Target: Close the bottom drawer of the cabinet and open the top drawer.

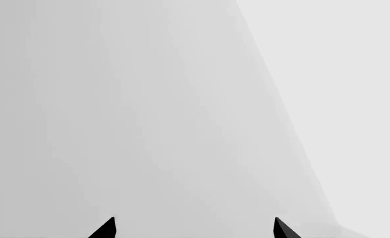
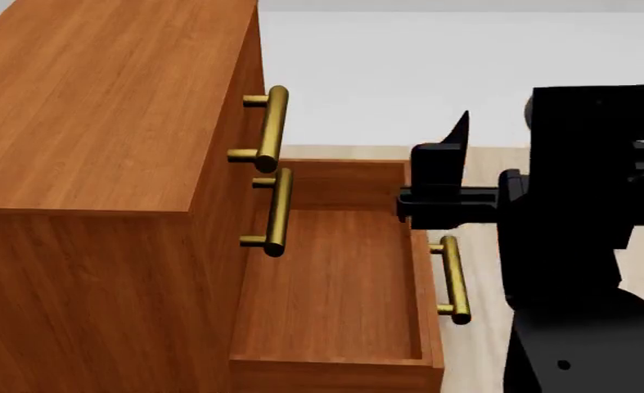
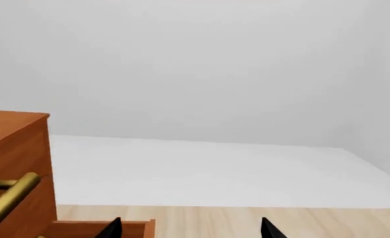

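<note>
In the head view the cabinet is seen at the left, its reddish-brown top and one side wall facing the camera; three drawers are stacked in its front, each carrying a brass bar handle. The top drawer is pushed in flush with the cabinet front, and only its handle stands out; the middle drawer is likewise shut, its handle lying just below the first. The bottom drawer is pulled well out, so that its bare wooden floor is exposed; its handle is seen on the outer face of its front panel.

The right pincer is held above the front edge of the open bottom drawer, near that drawer's handle but apart from it; nothing is gripped. In the right wrist view its two dark fingertips are seen set well apart, with the cabinet corner beside them and a pale wooden floor beyond.

In the left wrist view the left pincer is shown with its tips spread wide and nothing between them; only plain grey surfaces are faced.
</note>
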Robot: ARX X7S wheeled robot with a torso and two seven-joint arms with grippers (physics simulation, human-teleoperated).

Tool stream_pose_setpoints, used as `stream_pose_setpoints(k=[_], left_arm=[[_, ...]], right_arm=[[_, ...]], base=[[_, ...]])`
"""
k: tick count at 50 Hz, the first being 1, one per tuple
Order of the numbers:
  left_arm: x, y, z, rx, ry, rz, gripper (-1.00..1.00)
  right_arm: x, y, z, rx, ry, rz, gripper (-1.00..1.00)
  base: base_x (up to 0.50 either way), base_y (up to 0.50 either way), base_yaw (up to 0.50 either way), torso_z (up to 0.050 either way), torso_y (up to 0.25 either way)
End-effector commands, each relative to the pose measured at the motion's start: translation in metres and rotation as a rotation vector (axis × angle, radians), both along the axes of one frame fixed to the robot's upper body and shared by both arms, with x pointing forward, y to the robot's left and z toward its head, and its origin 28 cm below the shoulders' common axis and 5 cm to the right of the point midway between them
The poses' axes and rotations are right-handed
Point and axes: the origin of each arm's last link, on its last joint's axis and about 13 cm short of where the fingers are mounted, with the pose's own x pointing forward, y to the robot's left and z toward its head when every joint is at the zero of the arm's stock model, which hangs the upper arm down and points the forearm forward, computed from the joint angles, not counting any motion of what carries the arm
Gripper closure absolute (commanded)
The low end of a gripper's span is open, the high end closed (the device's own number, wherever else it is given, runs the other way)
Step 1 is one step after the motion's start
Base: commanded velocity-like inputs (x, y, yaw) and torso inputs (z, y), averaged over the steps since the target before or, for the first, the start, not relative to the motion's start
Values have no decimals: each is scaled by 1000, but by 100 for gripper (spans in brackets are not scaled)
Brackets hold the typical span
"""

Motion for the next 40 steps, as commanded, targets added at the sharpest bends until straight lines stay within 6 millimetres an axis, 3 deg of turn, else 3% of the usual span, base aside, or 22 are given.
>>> stream_pose_setpoints(k=[1,11,40], left_arm=[[0,1,0,-4,9,4,-100],[0,4,-1,-19,43,37,-100],[3,3,-1,-12,52,28,-100]], right_arm=[[9,-13,22,4,17,-50,-100],[20,-19,25,22,36,-73,-100],[34,-35,12,48,103,-132,-100]], base=[[0,0,0,0,0],[0,0,0,0,-10],[0,0,0,0,-211]])
